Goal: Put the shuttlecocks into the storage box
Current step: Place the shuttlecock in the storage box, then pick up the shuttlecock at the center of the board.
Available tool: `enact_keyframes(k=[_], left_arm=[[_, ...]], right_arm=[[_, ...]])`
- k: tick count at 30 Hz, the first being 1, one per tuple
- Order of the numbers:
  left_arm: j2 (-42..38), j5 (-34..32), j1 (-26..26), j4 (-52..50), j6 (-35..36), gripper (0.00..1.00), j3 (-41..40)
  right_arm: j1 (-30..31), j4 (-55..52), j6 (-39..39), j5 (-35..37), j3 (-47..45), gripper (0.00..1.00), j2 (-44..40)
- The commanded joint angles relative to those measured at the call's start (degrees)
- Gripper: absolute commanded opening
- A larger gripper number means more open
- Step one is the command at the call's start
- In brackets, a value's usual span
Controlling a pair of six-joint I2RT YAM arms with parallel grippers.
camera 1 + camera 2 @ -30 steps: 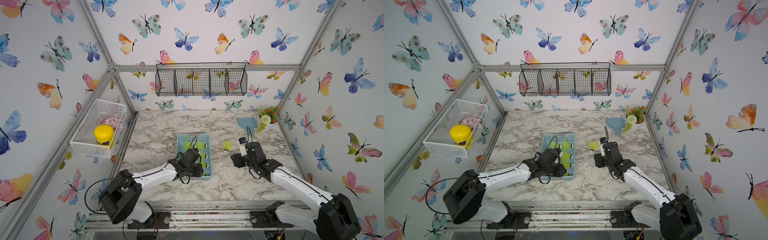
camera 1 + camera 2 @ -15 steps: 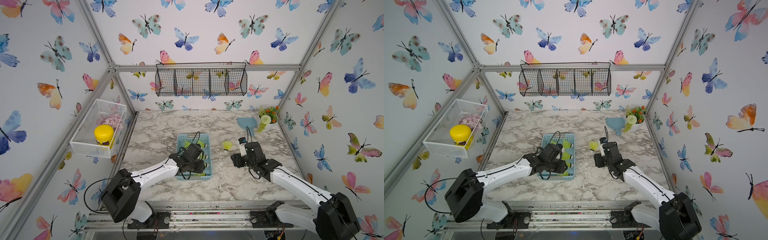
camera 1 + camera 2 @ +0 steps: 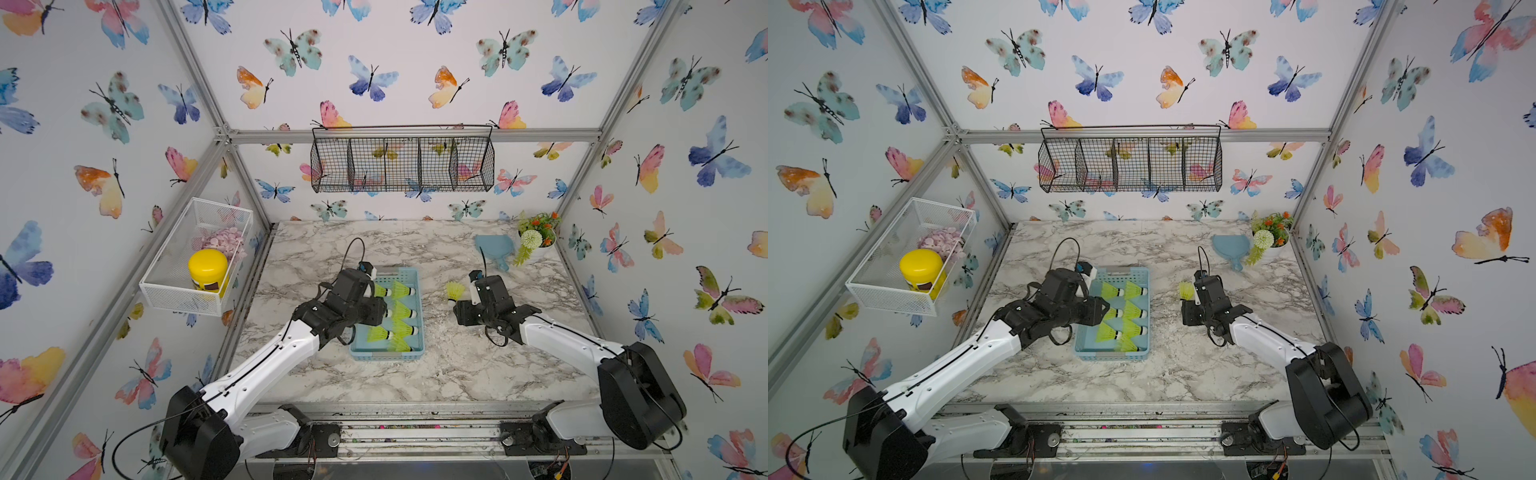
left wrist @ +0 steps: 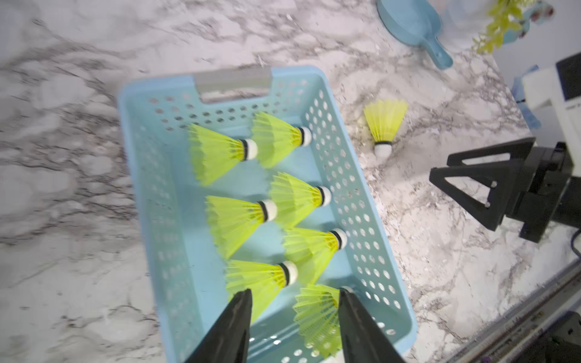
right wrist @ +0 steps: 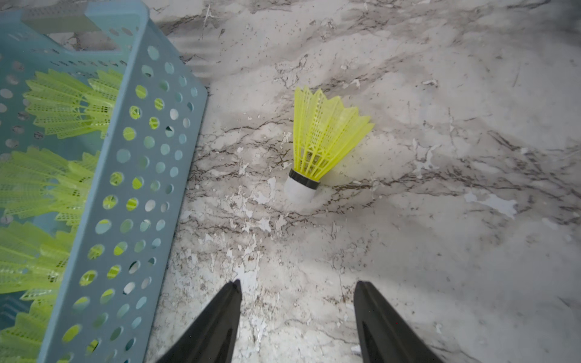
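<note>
Has drawn the left gripper point(image 4: 294, 292) back toward the left side of the light blue storage box point(image 4: 151, 176) over the last second and parted its fingers. These now stand open well clear of the near-end shuttlecock point(image 4: 317, 317), which is lying on the box floor. Has its cork hidden behind one finger in the left wrist view. Makes seven shuttlecocks point(image 4: 235, 220) inside, corks toward the wall facing the loose shuttlecock point(image 5: 323, 135). Has shifted the right gripper point(image 5: 297, 283) toward the loose shuttlecock: fingers spread, nothing held. Finds that last one straight ahead on the marble tabletop point(image 5: 440, 220), apart from the tips and near the box's outer wall. Cork end nearest, skirt away, long axis roughly along the approach. Plainly nearer the right arm. Both sets of fingertips hidden under the wrists in both top views.
</note>
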Motion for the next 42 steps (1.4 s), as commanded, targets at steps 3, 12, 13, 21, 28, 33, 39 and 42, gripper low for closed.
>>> enact_keyframes(k=[3,12,13,21,28,33,39,42], left_arm=[[-4.6,2.7,8.9,0.0,9.9,0.5,-0.3],[-9.6,3.7,14.0,7.2,12.3,0.51,-5.8],[-9.9,3.2,14.1,7.0,12.2,0.51,-5.9],[-10.9,1.0,14.1,6.2,11.5,0.51,-6.6],[-10.5,0.4,14.1,5.8,11.9,0.5,-6.3],[-10.2,0.5,14.2,5.7,12.2,0.51,-6.3],[-9.8,1.3,14.2,5.7,12.4,0.51,-6.2],[-9.3,3.9,14.3,5.7,13.3,0.51,-6.1]], right_arm=[[-1.1,2.5,5.1,0.2,3.2,0.64,4.6],[-1.7,3.6,7.9,1.3,7.8,0.63,13.1],[-1.7,3.8,8.2,1.6,8.1,0.63,14.0],[-1.8,7.2,9.8,2.7,10.0,0.58,19.9],[-1.8,7.0,6.1,2.9,13.4,0.5,23.9],[-1.8,6.9,1.7,4.0,13.9,0.43,24.5],[-1.8,6.8,-4.4,1.9,13.5,0.28,23.0],[-1.8,6.7,-6.6,0.5,12.9,0.27,20.8]])
